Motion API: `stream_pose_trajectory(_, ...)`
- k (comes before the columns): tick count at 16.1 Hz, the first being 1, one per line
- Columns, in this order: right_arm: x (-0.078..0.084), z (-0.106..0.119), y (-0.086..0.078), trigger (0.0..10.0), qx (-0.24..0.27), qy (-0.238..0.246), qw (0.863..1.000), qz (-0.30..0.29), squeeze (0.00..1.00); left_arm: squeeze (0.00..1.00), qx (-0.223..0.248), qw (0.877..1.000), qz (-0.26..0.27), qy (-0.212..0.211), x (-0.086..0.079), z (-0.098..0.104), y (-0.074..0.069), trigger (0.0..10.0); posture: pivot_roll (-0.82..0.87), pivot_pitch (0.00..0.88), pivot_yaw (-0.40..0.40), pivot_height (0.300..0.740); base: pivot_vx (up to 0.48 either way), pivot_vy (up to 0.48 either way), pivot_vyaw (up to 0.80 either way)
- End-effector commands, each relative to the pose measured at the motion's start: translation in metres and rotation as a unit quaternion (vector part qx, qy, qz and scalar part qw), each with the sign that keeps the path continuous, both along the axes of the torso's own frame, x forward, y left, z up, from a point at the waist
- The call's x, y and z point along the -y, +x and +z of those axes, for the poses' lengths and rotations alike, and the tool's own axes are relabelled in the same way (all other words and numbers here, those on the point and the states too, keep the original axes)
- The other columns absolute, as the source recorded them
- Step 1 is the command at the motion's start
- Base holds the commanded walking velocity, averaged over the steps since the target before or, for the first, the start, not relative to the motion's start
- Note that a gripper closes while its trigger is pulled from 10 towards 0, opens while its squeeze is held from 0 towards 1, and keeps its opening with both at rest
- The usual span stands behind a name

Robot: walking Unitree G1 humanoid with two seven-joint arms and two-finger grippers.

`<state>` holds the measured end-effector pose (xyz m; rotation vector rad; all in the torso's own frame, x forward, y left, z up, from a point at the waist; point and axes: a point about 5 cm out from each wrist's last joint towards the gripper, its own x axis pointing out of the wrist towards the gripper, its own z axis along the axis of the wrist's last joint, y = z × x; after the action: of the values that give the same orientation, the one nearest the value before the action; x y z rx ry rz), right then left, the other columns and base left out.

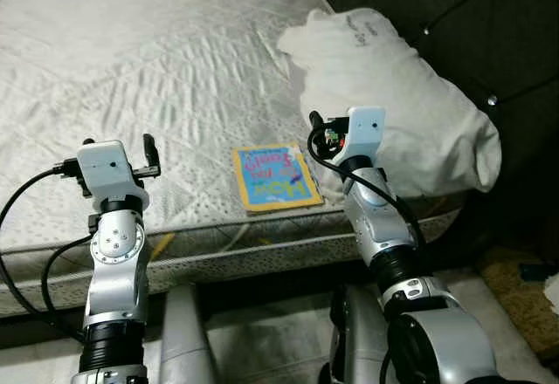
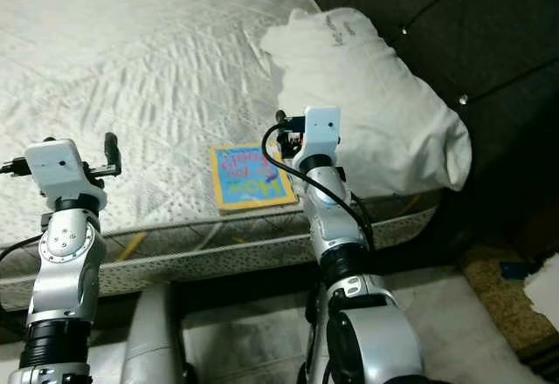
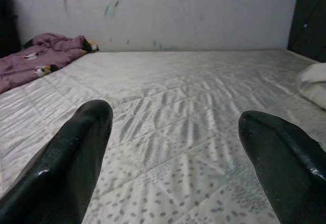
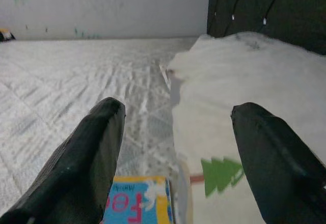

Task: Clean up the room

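I judged that I was at the approach step, with the book the likely thing to pick up; it lay flat on the near edge of the mattress, just left of the pillow. My right gripper hovered above it with fingers spread, and the left gripper was spread too, over bare mattress. Next I needed to lower the right one. The pillow beside the book could obstruct. A purple blanket lay at the far left.
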<state>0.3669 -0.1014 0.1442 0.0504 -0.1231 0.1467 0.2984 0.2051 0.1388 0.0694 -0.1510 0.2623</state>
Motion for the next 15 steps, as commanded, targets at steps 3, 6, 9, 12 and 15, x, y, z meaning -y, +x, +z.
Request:
stream_pose_trajectory(3,0.004,-0.007,-0.003,10.0,0.001,-0.012,1.0,-0.005,0.0,0.0,-0.01,1.0,-0.027,-0.001,0.006,-0.005,0.004,10.0,0.09,0.0,0.009,0.629,0.0,0.0,0.0)
stream_pose_trajectory(6,0.005,-0.008,-0.004,10.0,0.001,-0.019,1.0,0.0,0.0,0.0,-0.019,0.999,-0.036,0.005,0.009,-0.007,0.009,10.0,0.08,0.0,0.006,0.664,0.0,0.0,0.0)
stream_pose_trajectory(9,0.007,-0.005,-0.001,10.0,0.01,-0.025,1.0,-0.012,0.0,0.0,-0.024,0.999,-0.029,0.013,0.007,-0.007,0.015,10.0,0.06,0.0,0.02,0.703,0.0,0.0,0.0)
stream_pose_trajectory(12,0.008,-0.002,-0.001,10.0,0.019,-0.028,0.999,-0.021,0.0,0.0,-0.029,0.999,-0.036,0.024,0.011,-0.007,0.021,10.0,0.06,0.0,0.015,0.738,0.0,0.0,0.0)
stream_pose_trajectory(15,0.005,0.0,0.002,10.0,0.021,-0.042,0.999,-0.014,0.0,0.0,-0.022,0.998,-0.032,0.041,0.014,-0.005,0.023,10.0,0.07,0.0,-0.002,0.74,0.0,0.0,0.0)
